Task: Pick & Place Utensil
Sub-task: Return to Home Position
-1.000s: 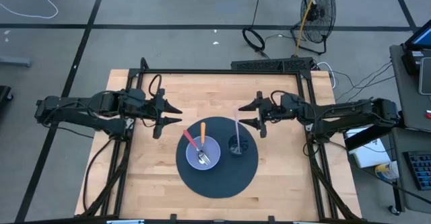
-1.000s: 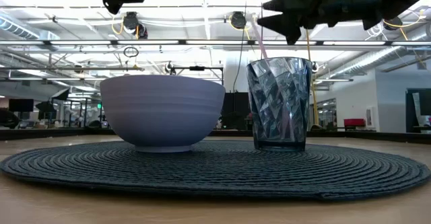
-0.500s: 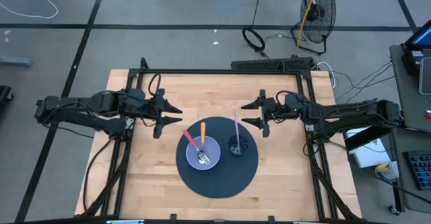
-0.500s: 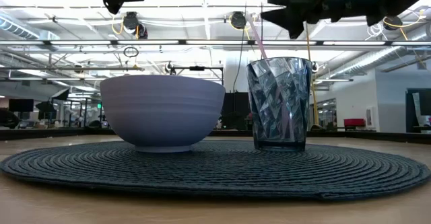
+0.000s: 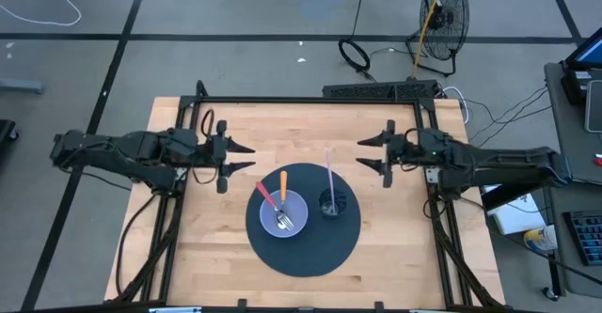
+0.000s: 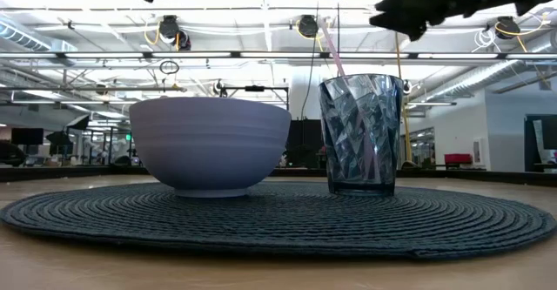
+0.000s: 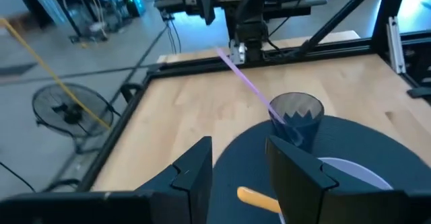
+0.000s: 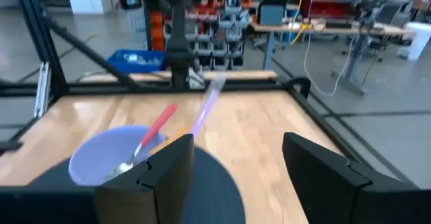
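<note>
A round dark woven placemat (image 5: 303, 242) lies on the wooden table. On it stand a lilac bowl (image 5: 285, 212) (image 6: 209, 145) and a faceted blue-grey glass (image 5: 329, 202) (image 6: 361, 133). An orange-handled utensil (image 5: 282, 183) and a red-handled utensil (image 5: 264, 194) lean in the bowl, heads down. A pale pink straw (image 5: 328, 170) (image 6: 331, 50) leans on the glass's rim. My left gripper (image 5: 246, 158) (image 7: 242, 173) hovers open left of the mat. My right gripper (image 5: 362, 152) (image 8: 239, 167) hovers open right of the glass, above the table.
A black metal frame (image 5: 310, 99) runs around the table's edges. Bare wood (image 5: 282, 130) lies between the mat and the far edge. Beyond the table are a floor fan (image 5: 442, 17), cables and a desk with equipment (image 5: 583, 97).
My right gripper has drawn back from the glass toward the table's right edge, staying open. My left gripper has risen a little in the low view. The straw, glass, bowl and utensils have kept still.
</note>
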### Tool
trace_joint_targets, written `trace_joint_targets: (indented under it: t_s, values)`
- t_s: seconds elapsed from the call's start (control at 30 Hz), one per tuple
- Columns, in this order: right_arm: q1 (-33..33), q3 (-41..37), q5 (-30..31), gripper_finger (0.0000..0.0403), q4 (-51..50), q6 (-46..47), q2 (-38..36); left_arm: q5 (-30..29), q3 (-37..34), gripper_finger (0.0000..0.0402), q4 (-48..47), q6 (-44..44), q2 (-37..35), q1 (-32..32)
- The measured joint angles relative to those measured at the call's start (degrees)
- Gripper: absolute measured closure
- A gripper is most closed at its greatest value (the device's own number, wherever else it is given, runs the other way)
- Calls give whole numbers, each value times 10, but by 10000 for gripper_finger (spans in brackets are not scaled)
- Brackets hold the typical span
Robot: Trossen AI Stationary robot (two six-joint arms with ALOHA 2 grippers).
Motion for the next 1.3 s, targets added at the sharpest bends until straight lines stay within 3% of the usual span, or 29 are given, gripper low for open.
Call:
trace_joint_targets:
  t_s: [0.17,0.33,0.57,0.77,1.03,1.17,1.3]
  values:
    - [19,0,21,183,-65,2,-42,-59,-5,256,11,18,-2,-32]
    - [45,0,78,182,-108,-1,-73,-97,-53,256,39,17,-53,-39]
    - [63,0,88,187,-112,-18,-80,2,-151,256,123,29,-166,1]
    - [65,-19,90,189,-110,-18,-80,41,-224,256,185,25,-234,35]
    - [60,-106,90,192,15,-37,-116,113,-273,256,229,3,-259,119]
    - [51,-132,89,193,13,-28,-148,161,-281,256,228,-13,-258,153]
    - [51,-157,88,193,9,-17,-182,164,-290,256,229,-17,-259,161]
